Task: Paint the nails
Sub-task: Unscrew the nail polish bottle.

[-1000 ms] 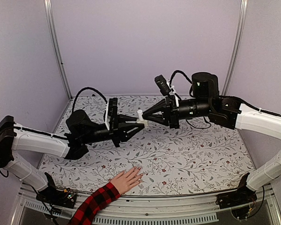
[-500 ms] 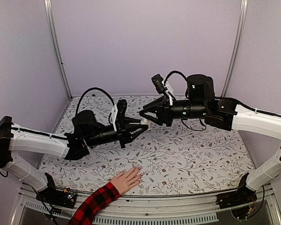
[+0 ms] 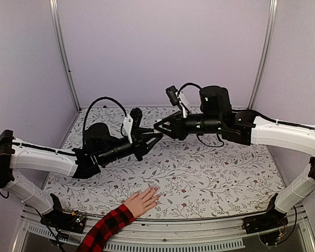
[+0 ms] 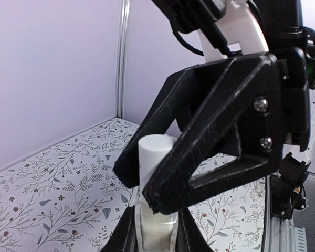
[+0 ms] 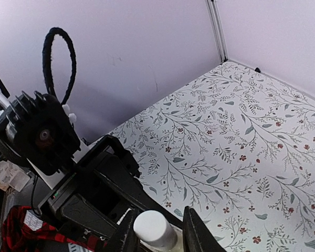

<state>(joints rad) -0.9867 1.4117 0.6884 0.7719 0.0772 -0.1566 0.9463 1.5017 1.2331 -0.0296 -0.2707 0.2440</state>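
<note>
A small clear bottle (image 4: 156,227) with a white cap (image 4: 154,155) is held upright above the table, my left gripper (image 4: 156,223) shut on its body. My right gripper (image 5: 158,229) straddles the cap (image 5: 153,230): one finger touches it and a small gap shows at the other, so it is open. In the top view the two grippers meet mid-air, the left (image 3: 158,136) just below the right (image 3: 156,128), and the bottle is hidden. A human hand (image 3: 142,202) in a plaid sleeve (image 3: 107,227) lies flat at the near edge, its pale nails (image 3: 155,189) pointing right, well below both grippers.
The floral table cloth (image 3: 215,168) spreads under both arms. Lilac walls close in the back and both sides, with metal posts (image 3: 63,58) at the corners. A black cable loop (image 5: 56,58) rises from the left arm's wrist.
The left gripper carried the bottle back. The right gripper swung left, opened from shut, and now stands around the cap, which has become hidden from above. The hand stayed still.
</note>
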